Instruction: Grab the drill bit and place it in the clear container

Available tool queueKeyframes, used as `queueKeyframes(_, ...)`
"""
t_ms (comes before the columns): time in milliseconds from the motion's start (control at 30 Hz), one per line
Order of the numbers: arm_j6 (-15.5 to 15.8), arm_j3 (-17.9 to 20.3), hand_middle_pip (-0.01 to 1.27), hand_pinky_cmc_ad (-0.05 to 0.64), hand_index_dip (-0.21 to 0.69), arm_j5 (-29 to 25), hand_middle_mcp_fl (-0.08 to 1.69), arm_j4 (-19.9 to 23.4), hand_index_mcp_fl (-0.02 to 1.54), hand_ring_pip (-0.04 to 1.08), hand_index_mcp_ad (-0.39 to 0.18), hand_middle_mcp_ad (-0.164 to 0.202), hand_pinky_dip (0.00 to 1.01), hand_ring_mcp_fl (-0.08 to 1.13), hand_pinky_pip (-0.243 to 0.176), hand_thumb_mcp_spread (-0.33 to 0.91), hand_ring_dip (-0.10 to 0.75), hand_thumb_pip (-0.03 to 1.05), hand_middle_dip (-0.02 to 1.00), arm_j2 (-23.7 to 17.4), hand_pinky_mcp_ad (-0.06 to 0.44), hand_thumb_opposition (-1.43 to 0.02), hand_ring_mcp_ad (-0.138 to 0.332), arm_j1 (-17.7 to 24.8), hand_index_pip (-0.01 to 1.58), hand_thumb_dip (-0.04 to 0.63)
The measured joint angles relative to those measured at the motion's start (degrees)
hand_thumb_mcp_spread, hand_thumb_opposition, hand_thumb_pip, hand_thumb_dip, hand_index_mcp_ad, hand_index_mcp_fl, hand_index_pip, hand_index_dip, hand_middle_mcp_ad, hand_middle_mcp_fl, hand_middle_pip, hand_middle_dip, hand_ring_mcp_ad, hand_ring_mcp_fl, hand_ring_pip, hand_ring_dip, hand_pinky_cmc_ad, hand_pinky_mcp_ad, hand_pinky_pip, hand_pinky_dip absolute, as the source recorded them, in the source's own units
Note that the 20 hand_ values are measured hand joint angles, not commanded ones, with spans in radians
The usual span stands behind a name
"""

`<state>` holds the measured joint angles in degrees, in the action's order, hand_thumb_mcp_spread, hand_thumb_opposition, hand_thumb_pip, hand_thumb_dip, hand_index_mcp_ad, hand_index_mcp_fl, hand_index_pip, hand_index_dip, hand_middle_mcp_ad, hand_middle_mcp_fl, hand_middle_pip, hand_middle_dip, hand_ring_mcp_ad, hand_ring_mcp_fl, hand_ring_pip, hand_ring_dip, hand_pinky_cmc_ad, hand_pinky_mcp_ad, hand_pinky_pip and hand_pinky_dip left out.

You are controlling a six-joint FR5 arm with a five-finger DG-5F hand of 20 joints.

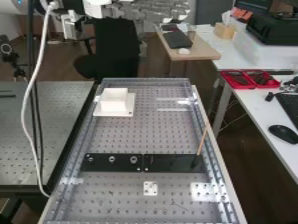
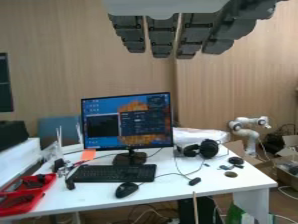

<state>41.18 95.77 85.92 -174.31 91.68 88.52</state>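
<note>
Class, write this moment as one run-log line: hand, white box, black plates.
hand: fingers straight | white box: on bench, far end | black plates: end to end across bench

On the white table [image 2: 219, 185], a black mouse [image 2: 126, 189] is set in front of a black keyboard [image 2: 113, 173]; behind them a lit monitor [image 2: 126, 122] is stood, with black headphones [image 2: 209, 148] placed near it. Red trays [image 1: 238, 86] are set side by side.

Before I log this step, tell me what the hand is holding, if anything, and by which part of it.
Nothing is held: the hand has its fingers out straight, with no object between them or against them.
</note>
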Motion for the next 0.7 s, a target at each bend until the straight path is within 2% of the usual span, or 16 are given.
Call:
queueKeyframes(67,0.06,0.75,0.0,0.065,0.012,-0.74,0.0,0.53,0.01,0.01,0.01,0.073,0.01,0.02,-0.01,0.0,0.012,0.02,0.03,0.41,0.052,0.0,0.063,-0.03,0.01,0.016)
queueKeyframes(100,-0.03,1.23,0.01,0.051,0.012,-1.1,0.0,0.8,0.01,0.01,0.01,0.059,0.01,0.02,-0.01,0.0,0.012,0.02,0.03,0.8,0.052,0.0,0.058,-0.08,0.01,0.016)
queueKeyframes(133,-0.12,1.41,0.01,0.049,0.012,-1.22,0.0,0.91,0.01,0.01,0.017,0.056,0.01,0.02,-0.01,0.0,0.012,0.02,0.03,0.96,0.037,0.0,0.052,-0.11,0.01,0.016)
queueKeyframes(200,-0.42,2.14,0.04,0.047,0.012,-1.71,0.0,1.36,0.02,0.02,0.049,0.054,0.02,0.02,-0.01,0.04,0.012,0.04,0.03,1.66,0.033,-0.07,0.056,-0.24,0.01,0.01)
queueKeyframes(267,-0.6,2.79,0.08,0.063,0.012,-2.02,0.0,1.97,0.02,0.05,0.045,0.056,0.05,0.01,-0.012,0.1,0.002,0.16,0.03,2.2,0.052,-0.25,0.075,-0.35,0.03,0.012)
queueKeyframes(300,-0.77,3.29,0.09,0.099,0.012,-2.2,0.01,2.5,0.02,0.05,0.049,0.056,0.07,0.02,-0.01,0.12,-0.003,0.17,0.03,2.54,0.068,-0.33,0.087,-0.42,0.04,0.012)
queueKeyframes(333,-0.92,3.57,0.1,0.112,0.012,-2.29,0.01,2.81,0.03,0.07,0.049,0.056,0.09,0.01,-0.028,0.13,-0.014,0.17,0.03,2.77,0.07,-0.38,0.113,-0.47,0.05,0.012)
queueKeyframes(400,-1.45,4.42,0.11,0.162,0.014,-2.55,0.0,3.9,0.03,0.06,0.052,0.059,0.11,0.02,-0.059,0.12,-0.021,0.17,0.03,3.45,0.105,-0.53,0.152,-0.59,0.06,0.012)
queueKeyframes(433,-1.55,4.58,0.12,0.176,0.016,-2.6,0.01,4.11,0.03,0.07,0.056,0.059,0.13,0.02,-0.061,0.13,-0.021,0.18,0.03,3.62,0.113,-0.56,0.152,-0.63,0.06,0.016)
queueKeyframes(500,-2.19,5.42,0.12,0.215,0.019,-2.84,0.01,5.17,0.05,0.09,0.063,0.075,0.15,0.02,-0.075,0.14,-0.021,0.21,0.03,4.75,0.152,-0.61,0.187,-0.84,0.06,0.012)
queueKeyframes(600,-3.25,6.4,0.14,0.239,0.051,-3.06,0.01,6.56,0.06,0.08,0.091,0.094,0.17,0.04,-0.075,0.15,-0.021,0.22,0.03,6.09,0.168,-0.66,0.202,-1.09,0.08,0.012)
queueKeyframes(700,-4.27,7.27,0.14,0.246,0.066,-3.37,0.01,8.53,0.06,0.1,0.094,0.105,0.18,0.03,-0.084,0.17,-0.021,0.24,0.03,7.26,0.176,-0.66,0.215,-1.34,0.09,0.014)
